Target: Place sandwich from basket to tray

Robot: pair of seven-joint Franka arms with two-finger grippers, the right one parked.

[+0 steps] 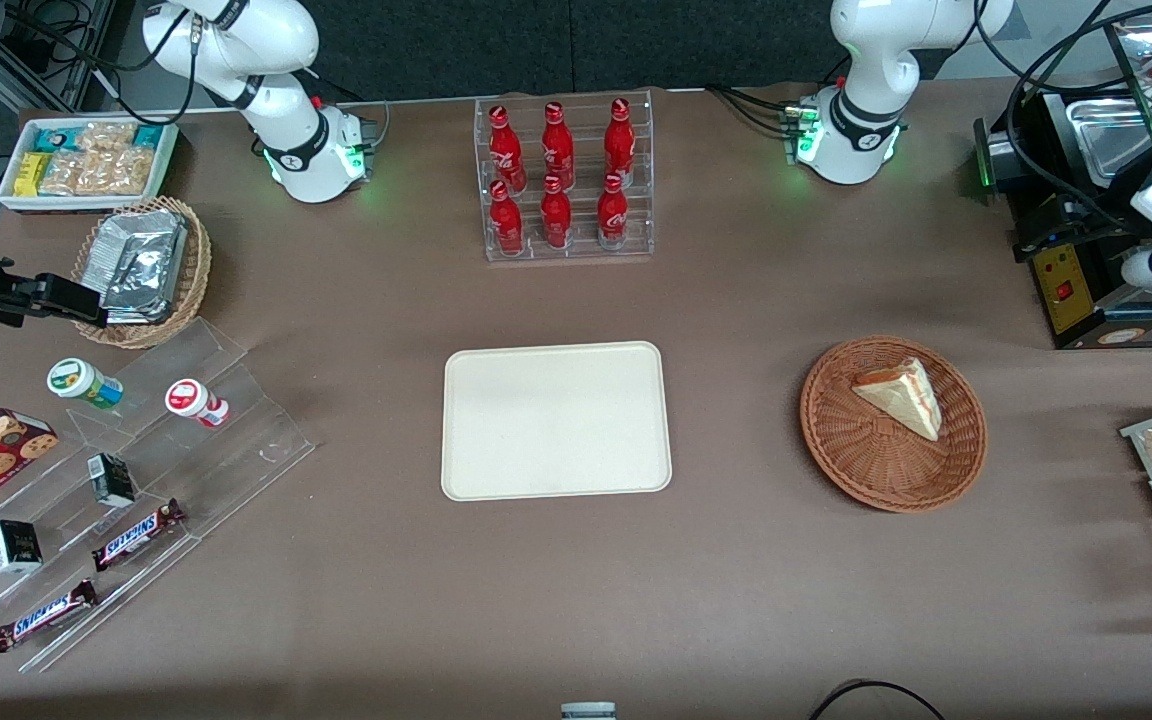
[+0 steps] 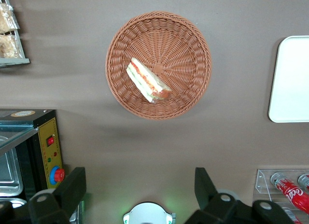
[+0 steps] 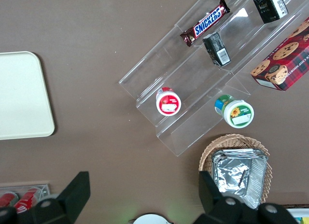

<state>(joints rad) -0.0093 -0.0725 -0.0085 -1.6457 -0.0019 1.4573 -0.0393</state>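
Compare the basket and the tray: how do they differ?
The basket is round, reddish-brown wicker; the tray is rectangular, smooth and cream. The basket holds the sandwich; the tray holds nothing. Both lie flat on the table. The open gripper hangs above, apart from both.

Even overhead light, frames sharp. Soft shadow under basket (image 1: 893, 424); faint glare on tray (image 1: 556, 420). Gripper (image 2: 140, 185) fingers dark and slightly blurred high above the table, spread wide.

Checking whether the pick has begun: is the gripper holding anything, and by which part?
Nothing: the gripper is open, high above the table; the sandwich lies in the basket.
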